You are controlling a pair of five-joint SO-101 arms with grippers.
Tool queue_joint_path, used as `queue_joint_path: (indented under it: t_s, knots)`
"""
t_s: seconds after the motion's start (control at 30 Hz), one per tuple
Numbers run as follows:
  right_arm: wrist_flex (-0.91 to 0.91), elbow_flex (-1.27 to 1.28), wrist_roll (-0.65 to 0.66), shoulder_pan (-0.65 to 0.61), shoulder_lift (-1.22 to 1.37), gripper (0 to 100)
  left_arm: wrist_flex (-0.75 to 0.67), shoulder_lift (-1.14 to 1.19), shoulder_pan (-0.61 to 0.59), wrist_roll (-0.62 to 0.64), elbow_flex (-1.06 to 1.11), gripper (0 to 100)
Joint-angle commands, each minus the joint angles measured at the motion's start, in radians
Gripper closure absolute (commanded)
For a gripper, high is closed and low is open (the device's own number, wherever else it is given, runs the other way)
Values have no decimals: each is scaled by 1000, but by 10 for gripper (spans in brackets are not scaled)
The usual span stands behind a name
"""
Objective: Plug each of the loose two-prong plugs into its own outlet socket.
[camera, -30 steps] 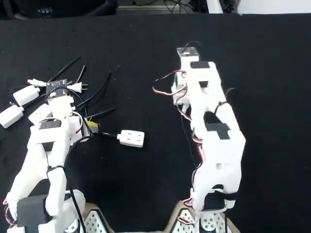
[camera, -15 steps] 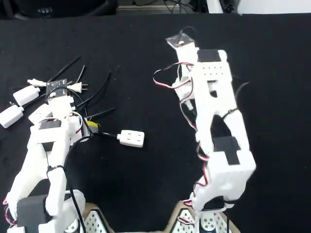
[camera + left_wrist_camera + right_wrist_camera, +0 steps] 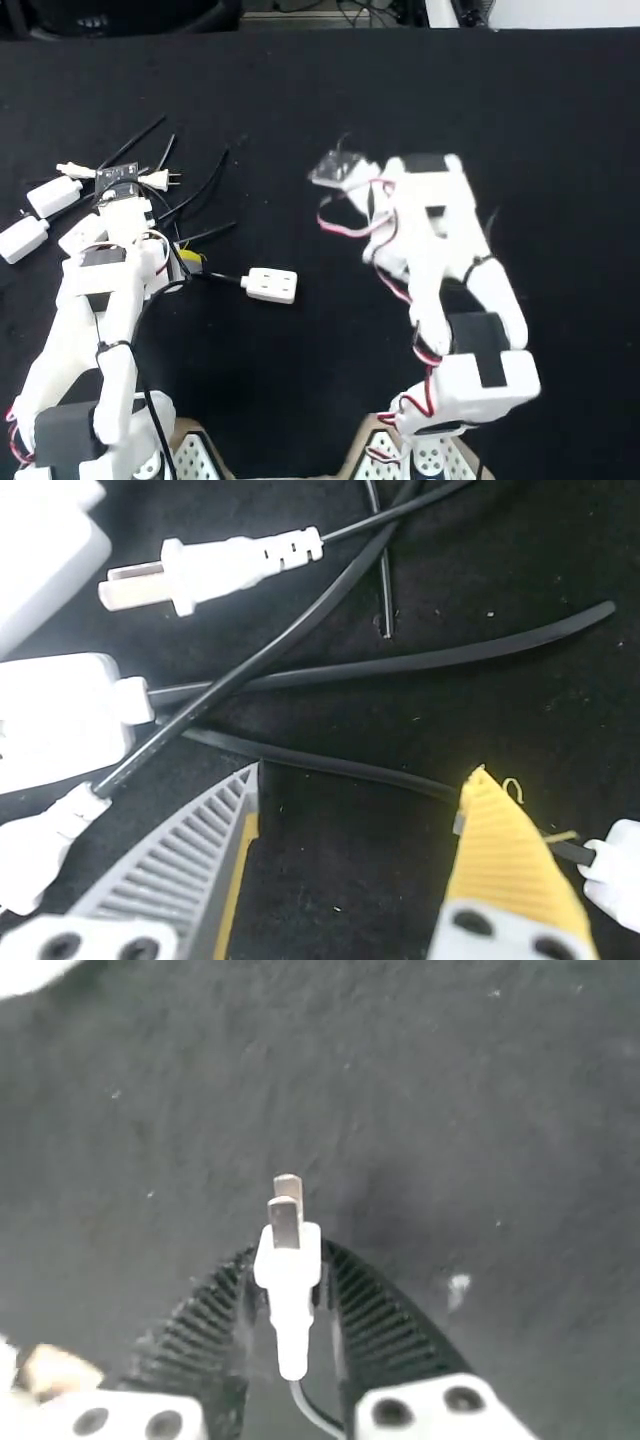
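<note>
Ribbed black right-arm fingers (image 3: 385, 1325) pinch a smooth white flat-pronged plug (image 3: 287, 1285).

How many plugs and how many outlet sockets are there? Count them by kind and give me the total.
White two-prong plugs: 3, with two loose on the black table and one held in the right gripper.
White rectangular outlet sockets: 4, with three beside the left arm and one alone near the middle.
Total: 7
</note>
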Motion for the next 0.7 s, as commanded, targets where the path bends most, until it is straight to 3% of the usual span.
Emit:
queue_joint_path:
  t_s: [0.0,0.1,0.27,0.67]
  knots:
    - [-207,124,14,-9,-90,984,-17,-35,-8,9,-5,683]
    - [-273,203,15,-11,-96,969,-17,-35,-8,9,-7,683]
    - [-239,206,18,8,-105,851,-17,-35,-4,9,-5,683]
    - [-236,200,18,34,-96,848,-17,-35,-8,9,-5,683]
